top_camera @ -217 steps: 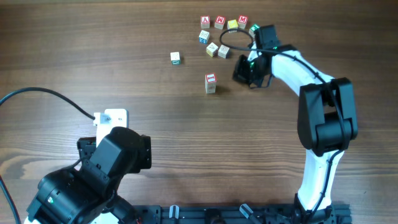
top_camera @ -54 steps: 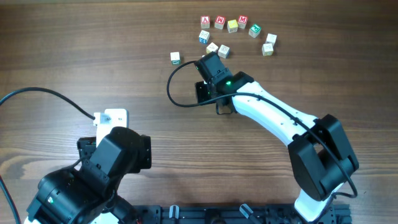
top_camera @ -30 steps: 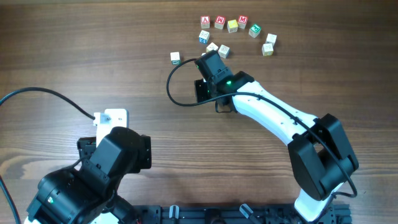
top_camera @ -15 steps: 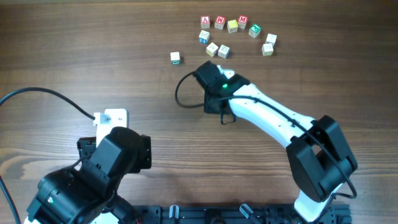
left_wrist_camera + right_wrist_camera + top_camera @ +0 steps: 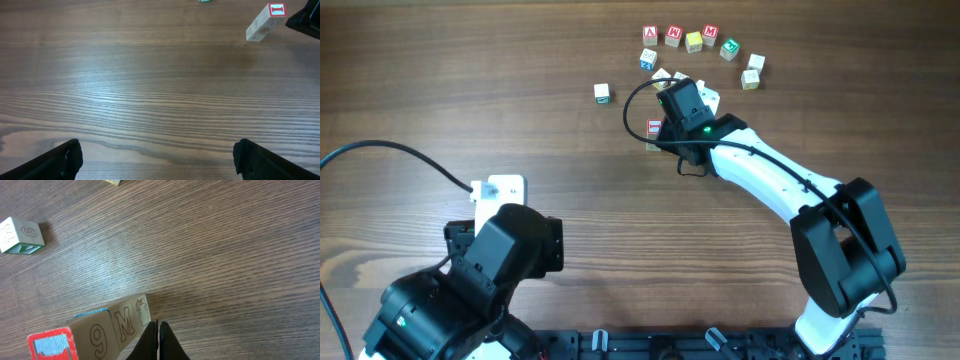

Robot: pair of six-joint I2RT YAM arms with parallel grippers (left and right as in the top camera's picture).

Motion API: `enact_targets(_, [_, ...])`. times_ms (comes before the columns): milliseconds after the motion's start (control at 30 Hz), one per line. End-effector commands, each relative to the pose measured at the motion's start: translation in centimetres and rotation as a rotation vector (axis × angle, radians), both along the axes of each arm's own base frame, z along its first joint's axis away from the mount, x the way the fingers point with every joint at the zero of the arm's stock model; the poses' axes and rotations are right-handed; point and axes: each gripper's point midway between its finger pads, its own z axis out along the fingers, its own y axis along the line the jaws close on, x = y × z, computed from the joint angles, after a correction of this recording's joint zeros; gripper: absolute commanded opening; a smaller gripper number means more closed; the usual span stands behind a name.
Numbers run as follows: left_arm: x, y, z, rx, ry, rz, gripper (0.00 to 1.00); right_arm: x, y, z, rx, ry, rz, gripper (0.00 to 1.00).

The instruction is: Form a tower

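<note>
While tower (image 5: 657, 128) stood at upper centre of overhead frame, right gripper (image 5: 157, 341) held clenched, empty fingers just beside its base. Left gripper (image 5: 159, 157) splayed, lower left. Next, likely: withdraw gently, fetch loose cube (image 5: 602, 93).

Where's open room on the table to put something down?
Bare wood between the tower and the left gripper, and the far left corner. Crowded around the loose cubes and the right gripper.
</note>
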Motion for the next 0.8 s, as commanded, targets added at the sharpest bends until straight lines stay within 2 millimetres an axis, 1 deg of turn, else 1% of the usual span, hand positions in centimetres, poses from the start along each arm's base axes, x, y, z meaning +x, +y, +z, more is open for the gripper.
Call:
enact_targets(0, [0.0,0.1,0.1,0.003,-0.006,-0.003,1.0,0.2,0.9,1.4,0.034,-0.028,0.055,0.04])
enact_targets(67, [0.0,0.1,0.1,0.003,-0.006,-0.003,1.0,0.2,1.3,1.5,0.045,-0.036,0.087,0.04])
enact_targets(167, [0.0,0.1,0.1,0.003,-0.006,-0.003,1.0,0.2,1.4,1.5,0.045,-0.037,0.091,0.04])
enact_targets(233, [0.0,0.1,0.1,0.003,-0.006,-0.003,1.0,0.3,1.8,1.7,0.053,-0.045,0.12,0.04])
enact_targets(767, [0.0,0.1,0.1,0.003,-0.006,-0.003,1.0,0.2,2.1,1.7,0.059,-0.042,0.146,0.04])
